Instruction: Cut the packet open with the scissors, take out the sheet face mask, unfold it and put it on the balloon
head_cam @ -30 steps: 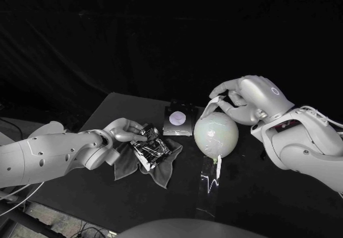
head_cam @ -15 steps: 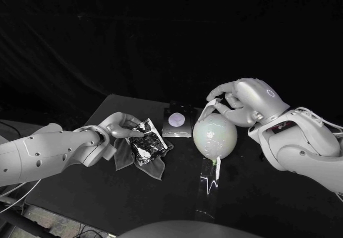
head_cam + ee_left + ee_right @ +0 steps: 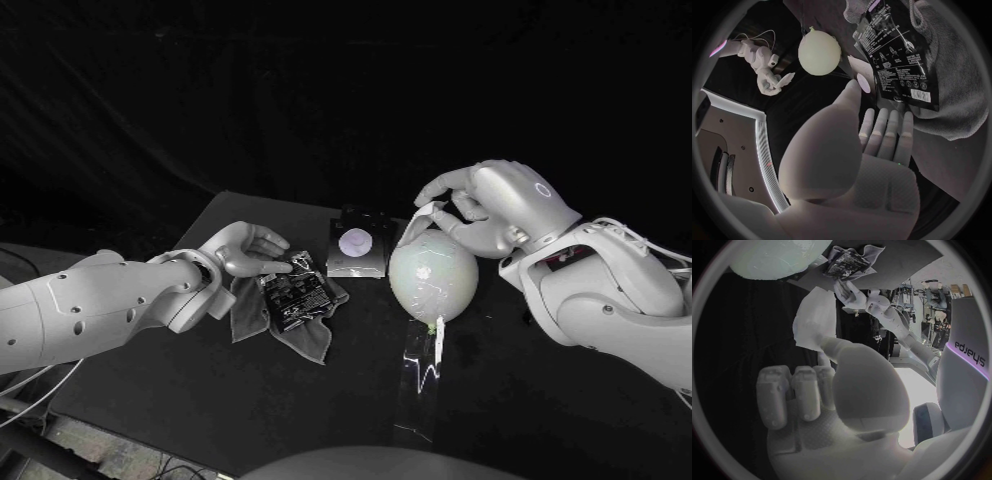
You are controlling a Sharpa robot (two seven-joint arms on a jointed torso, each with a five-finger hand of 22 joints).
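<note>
Packet of black printed foil lies on a crumpled grey cloth on the black table, just past the left hand, which holds nothing, fingers straight and apart; its thumb possibly touches the packet's corner, hard to tell. Right hand pinches the white sheet face mask just over the far end of the pale egg-shaped balloon, which rests on the table beside the cloth.
</note>
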